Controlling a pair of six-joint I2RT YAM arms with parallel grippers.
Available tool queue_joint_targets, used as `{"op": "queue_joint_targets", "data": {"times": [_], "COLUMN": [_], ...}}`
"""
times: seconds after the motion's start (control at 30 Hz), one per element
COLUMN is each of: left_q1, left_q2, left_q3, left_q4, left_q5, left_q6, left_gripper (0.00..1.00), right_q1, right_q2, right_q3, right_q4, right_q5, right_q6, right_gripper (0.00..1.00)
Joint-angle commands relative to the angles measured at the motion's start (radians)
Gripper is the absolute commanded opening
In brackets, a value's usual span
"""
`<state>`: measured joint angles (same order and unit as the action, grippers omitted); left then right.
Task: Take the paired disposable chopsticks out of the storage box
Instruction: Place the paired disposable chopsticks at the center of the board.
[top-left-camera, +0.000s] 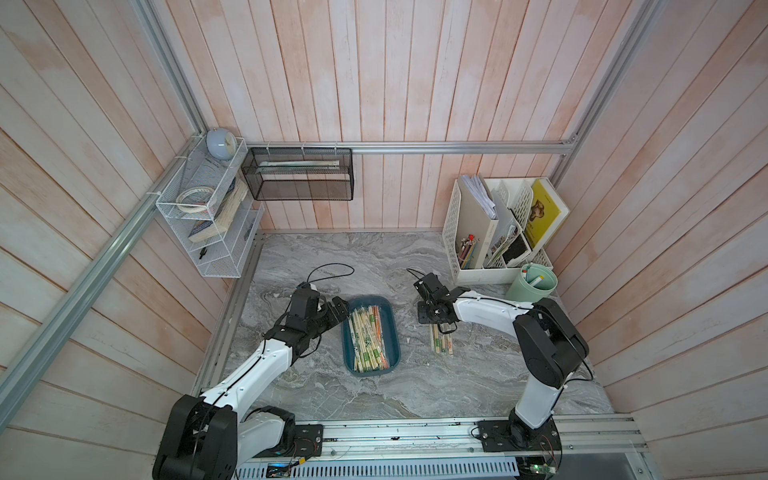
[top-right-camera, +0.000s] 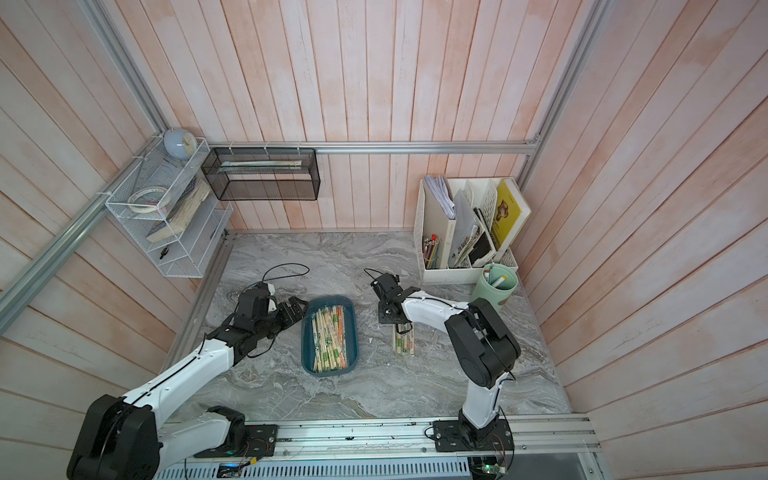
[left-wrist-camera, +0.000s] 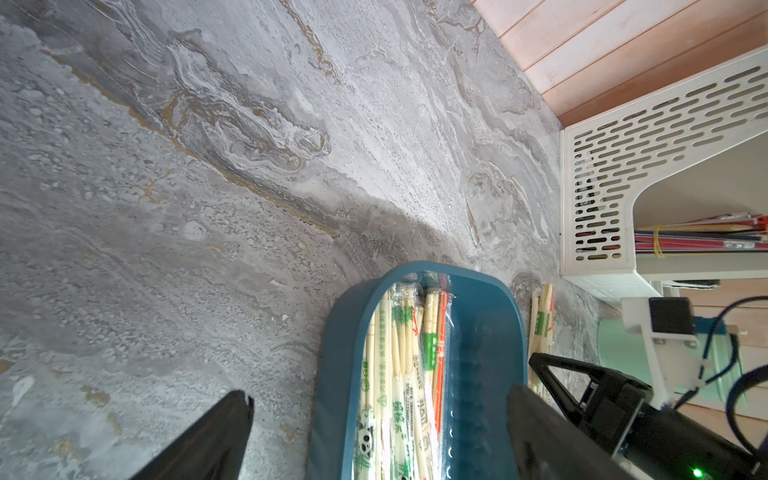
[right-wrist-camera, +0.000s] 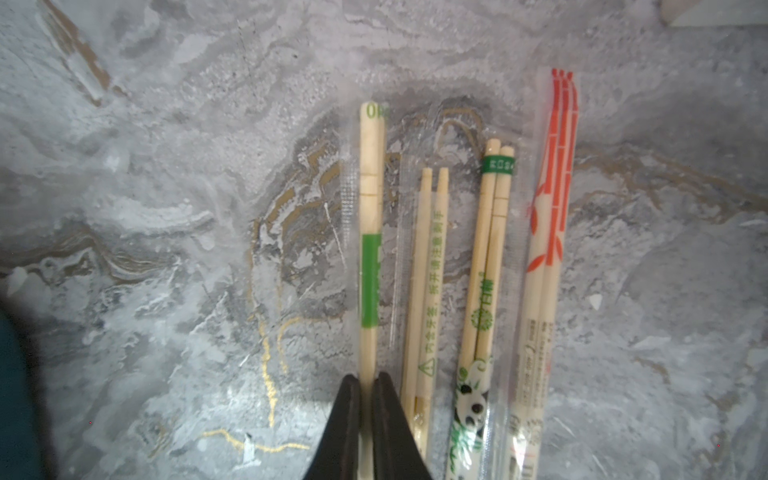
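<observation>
While the right gripper (right-wrist-camera: 365, 376) is pinching one pair on the table (top-left-camera: 374, 257), the left gripper (top-left-camera: 341, 309) is hovering at the box (top-left-camera: 390, 332).
Chopsticks (top-left-camera: 368, 340): most are lying in the box, stacked toward its left wall, with their long axis running down the box's length, away from the robot. Green-band pair (right-wrist-camera: 371, 249): it is lying outside in a row (top-left-camera: 441, 343) of four right of the box, parallel to the stock and nearest the box, with the right jaws sitting tight on either side of its middle. Left jaws: they are standing wide apart and holding nothing at the box's far left corner. Judgement: the left arm is nearer the stock, and its gap is crossing the sticks' axis, as a pinch needs.
</observation>
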<state>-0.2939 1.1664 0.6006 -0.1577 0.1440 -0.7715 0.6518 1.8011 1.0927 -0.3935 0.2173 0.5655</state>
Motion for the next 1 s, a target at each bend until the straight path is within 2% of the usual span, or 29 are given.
{"op": "queue_joint_targets", "data": {"times": [0.0,0.33,0.6,0.77,0.97], "left_q1": [-0.004,-0.004,-0.004,-0.004,0.021], "left_q2": [0.006,0.015,0.028,0.027,0.015], "left_q3": [0.007,0.022,0.030,0.027,0.020], "left_q4": [0.011,0.004,0.005,-0.008,-0.025], "left_q5": [-0.015,-0.011,-0.021,-0.041,-0.047], "left_q6": [-0.006,0.004,0.011,0.016,0.020], "left_gripper": [1.00,1.00,1.00,1.00,1.00], "right_q1": [-0.005,-0.004,0.008,0.051,0.141], "right_q2": [0.015,-0.054,-0.164,-0.192,-0.151], "right_q3": [0.007,0.015,0.047,0.109,0.206], "right_q4": [-0.022,-0.058,-0.042,-0.018,-0.001], "right_q5": [0.031,0.016,-0.099,-0.168,-0.217], "right_q6": [-0.010,0.009,0.009,0.012,0.012], "right_gripper": [0.18,0.25,0.28,0.30,0.30]}}
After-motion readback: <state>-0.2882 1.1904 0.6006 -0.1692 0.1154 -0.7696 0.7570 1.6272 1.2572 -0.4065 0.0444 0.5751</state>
